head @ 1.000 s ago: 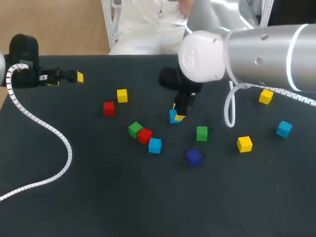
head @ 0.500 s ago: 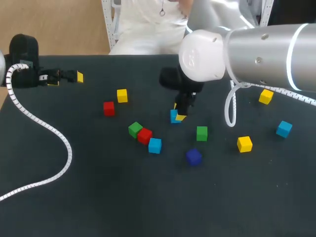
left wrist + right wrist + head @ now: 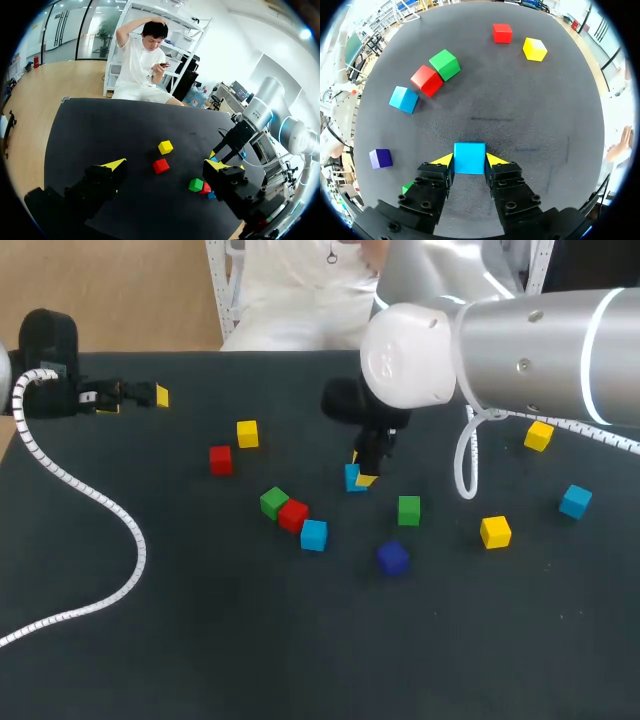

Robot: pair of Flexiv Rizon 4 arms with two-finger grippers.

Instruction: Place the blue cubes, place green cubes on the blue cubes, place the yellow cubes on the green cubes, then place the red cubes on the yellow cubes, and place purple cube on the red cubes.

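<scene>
My right gripper [image 3: 362, 471] is near the table's middle, shut on a blue cube [image 3: 351, 479]. The right wrist view shows that blue cube [image 3: 469, 157] held between both yellow tips of the right gripper [image 3: 469, 160], low over the mat. Ahead of it lie a second blue cube [image 3: 403, 99], a red cube [image 3: 426, 80] touching a green cube [image 3: 444, 64], then a red [image 3: 502, 33] and a yellow cube [image 3: 534, 49]. My left gripper [image 3: 140, 396] rests open at the far left edge; nothing lies between the spread tips of the left gripper [image 3: 165, 165].
A purple cube [image 3: 392, 557] and a green cube [image 3: 408, 509] lie just in front of the right gripper. To the right are two yellow cubes [image 3: 495, 531], [image 3: 538, 435] and a third blue cube [image 3: 575, 500]. A white cable [image 3: 90, 500] snakes across the left side.
</scene>
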